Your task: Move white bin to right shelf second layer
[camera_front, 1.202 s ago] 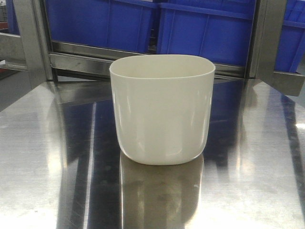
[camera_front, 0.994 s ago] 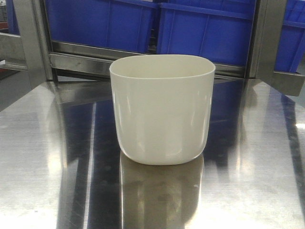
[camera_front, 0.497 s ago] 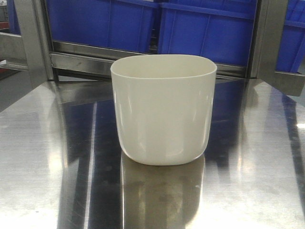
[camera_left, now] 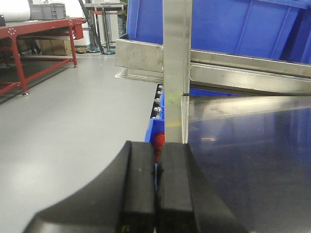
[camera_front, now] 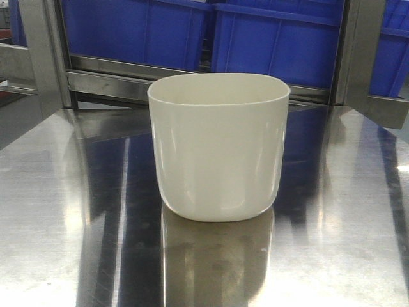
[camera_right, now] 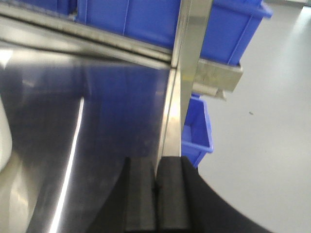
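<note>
The white bin (camera_front: 218,147) stands upright and empty-looking on the mirror-like steel tabletop (camera_front: 57,211), at its middle. A sliver of its wall shows at the left edge of the right wrist view (camera_right: 4,141). My left gripper (camera_left: 156,182) is shut and empty, held over the tabletop's left edge beside a steel post (camera_left: 176,68). My right gripper (camera_right: 156,187) is shut and empty over the tabletop's right edge. Neither gripper touches the bin. The roller-track shelf level is partly in view in the left wrist view.
Large blue crates (camera_front: 275,45) sit on a steel rack rail (camera_front: 108,83) behind the table. Upright steel posts (camera_front: 354,51) flank the table. A lower blue crate (camera_right: 197,131) sits beside the table's right edge. A red-framed bench (camera_left: 34,46) stands far left across grey floor.
The bin's image has shifted a few pixels right and back; nothing else has visibly changed.
</note>
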`<move>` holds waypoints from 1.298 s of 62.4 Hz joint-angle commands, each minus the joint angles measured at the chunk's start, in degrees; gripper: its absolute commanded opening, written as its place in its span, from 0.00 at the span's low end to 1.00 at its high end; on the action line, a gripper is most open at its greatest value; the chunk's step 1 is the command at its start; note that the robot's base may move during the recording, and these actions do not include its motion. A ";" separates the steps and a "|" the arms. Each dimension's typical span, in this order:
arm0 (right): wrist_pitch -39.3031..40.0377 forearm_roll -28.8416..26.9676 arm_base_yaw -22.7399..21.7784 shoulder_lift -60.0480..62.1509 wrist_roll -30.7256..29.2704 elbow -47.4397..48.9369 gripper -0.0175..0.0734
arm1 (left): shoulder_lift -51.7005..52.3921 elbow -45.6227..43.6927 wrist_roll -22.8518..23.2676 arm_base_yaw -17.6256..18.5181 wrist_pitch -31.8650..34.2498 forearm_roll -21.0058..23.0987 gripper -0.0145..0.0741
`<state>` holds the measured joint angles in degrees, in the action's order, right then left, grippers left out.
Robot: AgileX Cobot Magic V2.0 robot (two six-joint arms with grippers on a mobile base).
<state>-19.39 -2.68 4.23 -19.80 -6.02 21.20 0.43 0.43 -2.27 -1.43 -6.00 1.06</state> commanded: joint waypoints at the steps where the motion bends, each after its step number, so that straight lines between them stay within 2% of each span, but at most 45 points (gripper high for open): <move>1: 4.75 0.26 0.08 -5.20 1.30 5.01 0.25 | 1.15 1.65 0.30 0.04 4.76 0.43 0.26; 6: 2.10 1.89 0.66 -9.51 5.14 7.79 0.25 | 1.15 1.65 0.30 0.04 4.76 0.43 0.26; 12: -1.87 7.06 2.95 -14.96 15.52 11.35 0.25 | 1.15 1.65 0.30 0.04 4.76 0.43 0.26; 20: -7.98 16.42 9.04 -23.08 31.00 16.09 0.25 | 1.15 1.65 0.30 0.04 4.76 0.43 0.26; 24: -11.11 19.78 12.36 -26.47 36.76 18.46 0.25 | 1.15 1.65 0.30 0.04 4.76 0.43 0.26; 31: -16.18 23.67 18.39 -33.04 42.61 22.50 0.26 | 1.15 1.65 0.30 0.04 4.76 0.43 0.26; 37: -19.62 24.84 22.85 -38.63 44.45 26.21 0.34 | 1.15 1.65 0.30 0.04 4.76 0.43 0.26; 43: -22.11 26.48 26.44 -42.77 46.04 29.59 0.52 | 1.15 1.65 0.30 0.04 4.76 0.43 0.26; 49: -26.23 27.32 30.26 -46.48 47.63 34.28 0.65 | 1.15 1.65 0.30 0.04 4.76 0.43 0.26; 58: -33.94 27.37 34.73 -51.07 50.36 42.61 0.65 | 1.15 1.65 0.30 0.04 4.76 0.43 0.26; 67: -40.47 26.66 37.68 -56.88 50.56 52.30 0.65 | 1.15 1.65 0.30 0.04 4.76 0.43 0.26; 81: -40.61 24.64 38.43 -64.37 50.56 61.77 0.65 | 1.15 1.65 0.30 0.04 4.76 0.43 0.26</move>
<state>-61.55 20.92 42.57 -83.57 44.40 78.90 0.43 0.43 -2.27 -1.43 -6.00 1.06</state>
